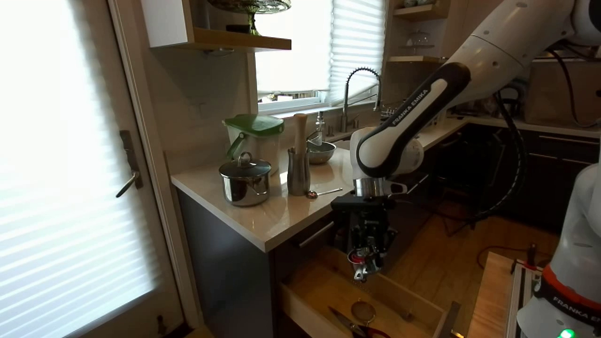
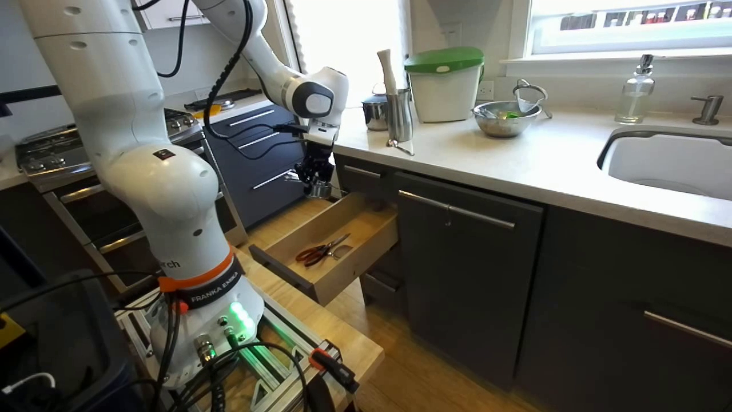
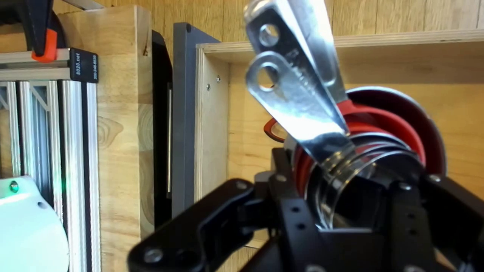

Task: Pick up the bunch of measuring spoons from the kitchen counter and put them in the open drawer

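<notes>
The bunch of measuring spoons is a nest of shiny metal scoops with flat handles and some red parts. It shows in the wrist view and in both exterior views. My gripper is shut on it; in the wrist view the fingers press on either side of the nested scoops, handles sticking out. The gripper holds it in the air above the open drawer, which also shows below it in the wrist view. The kitchen counter is beside and higher than the drawer.
Scissors and a small round strainer lie in the drawer. A pot, a metal cylinder and a long-handled scoop are on the counter near its edge. The drawer's dark front faces the robot's wooden bench.
</notes>
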`<state>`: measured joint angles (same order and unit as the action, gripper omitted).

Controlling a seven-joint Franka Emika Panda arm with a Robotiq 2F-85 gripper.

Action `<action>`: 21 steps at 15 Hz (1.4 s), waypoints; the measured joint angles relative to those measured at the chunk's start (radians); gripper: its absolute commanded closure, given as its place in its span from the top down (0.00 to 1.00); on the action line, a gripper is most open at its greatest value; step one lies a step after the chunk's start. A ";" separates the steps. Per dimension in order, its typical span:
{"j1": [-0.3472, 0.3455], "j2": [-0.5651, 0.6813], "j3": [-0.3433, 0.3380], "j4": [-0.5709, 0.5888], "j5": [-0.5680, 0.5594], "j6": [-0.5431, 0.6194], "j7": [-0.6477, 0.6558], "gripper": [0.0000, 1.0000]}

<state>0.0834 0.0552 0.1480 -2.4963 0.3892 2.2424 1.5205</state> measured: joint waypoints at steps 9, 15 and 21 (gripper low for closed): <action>0.039 0.048 -0.003 -0.002 -0.051 0.127 0.019 0.04; 0.071 0.169 0.056 -0.046 0.071 0.476 -0.233 0.04; 0.023 0.296 0.171 -0.058 0.375 0.639 -0.602 0.17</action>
<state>0.1066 0.3509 0.3194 -2.5541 0.7641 2.8816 0.9183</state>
